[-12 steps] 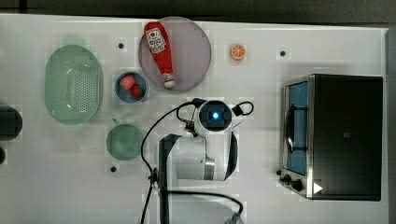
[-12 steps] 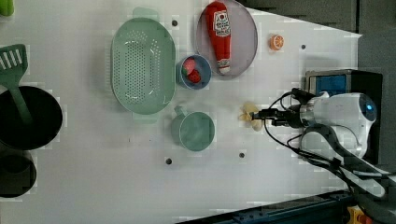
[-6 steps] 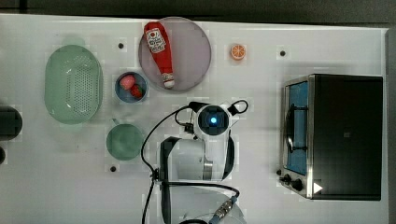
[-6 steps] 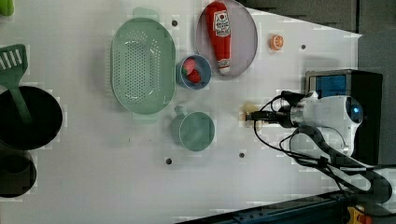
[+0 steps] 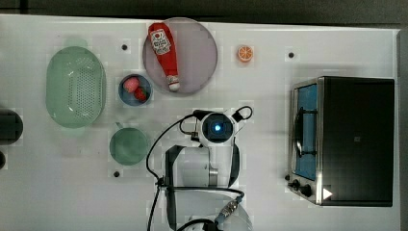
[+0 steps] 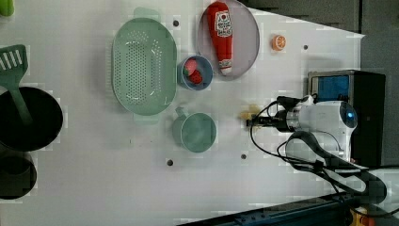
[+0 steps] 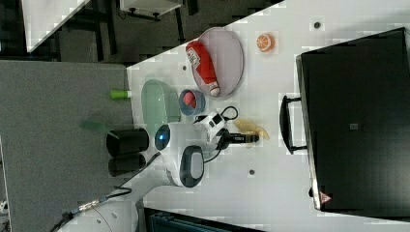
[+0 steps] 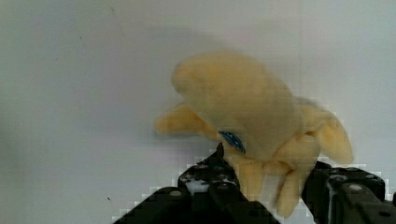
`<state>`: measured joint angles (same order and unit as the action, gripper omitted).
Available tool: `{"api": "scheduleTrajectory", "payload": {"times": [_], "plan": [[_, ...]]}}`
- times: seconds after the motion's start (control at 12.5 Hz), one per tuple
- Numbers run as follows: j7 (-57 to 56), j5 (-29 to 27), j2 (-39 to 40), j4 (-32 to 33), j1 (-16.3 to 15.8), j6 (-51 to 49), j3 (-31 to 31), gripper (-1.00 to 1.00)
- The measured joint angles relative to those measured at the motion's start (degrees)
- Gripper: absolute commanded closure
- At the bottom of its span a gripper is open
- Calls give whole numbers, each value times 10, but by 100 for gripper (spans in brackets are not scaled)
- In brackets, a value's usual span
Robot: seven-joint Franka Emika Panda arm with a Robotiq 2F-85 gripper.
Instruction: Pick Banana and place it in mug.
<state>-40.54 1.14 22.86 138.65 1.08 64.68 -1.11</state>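
Grasping is in hand: the gripper (image 8: 268, 189) is clamped on the banana (image 8: 247, 112); lifting and carrying to the mug (image 6: 195, 132) is called for next.

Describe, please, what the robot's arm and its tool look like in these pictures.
The arm is glossy white with rounded segments, dark bands at the joints and a glowing blue light on its wrist. Black cables loop loosely around it. The tool is black, with blocky fingers and visible screw heads.

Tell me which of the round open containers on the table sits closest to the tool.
The green mug; it sits nearer the tool than the blue bowl of red fruit or the perforated colander.
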Motion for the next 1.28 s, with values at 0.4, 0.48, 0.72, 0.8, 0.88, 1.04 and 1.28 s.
{"api": "scheduleTrajectory", "payload": {"times": [0.4,0.48,0.72,0.8,0.88,1.04,1.28], "plan": [[-4,-16,-30,10,-11,1,-22,40],[-4,-17,-52,16,-3,1,-17,40],[-3,-15,-161,-2,7,-95,-1,40],[1,-15,-207,-11,3,-135,1,40],[4,-21,-247,-19,0,-176,6,40],[39,-21,-307,-44,-4,-273,25,40],[104,-17,-343,-87,-4,-378,77,40]]}}
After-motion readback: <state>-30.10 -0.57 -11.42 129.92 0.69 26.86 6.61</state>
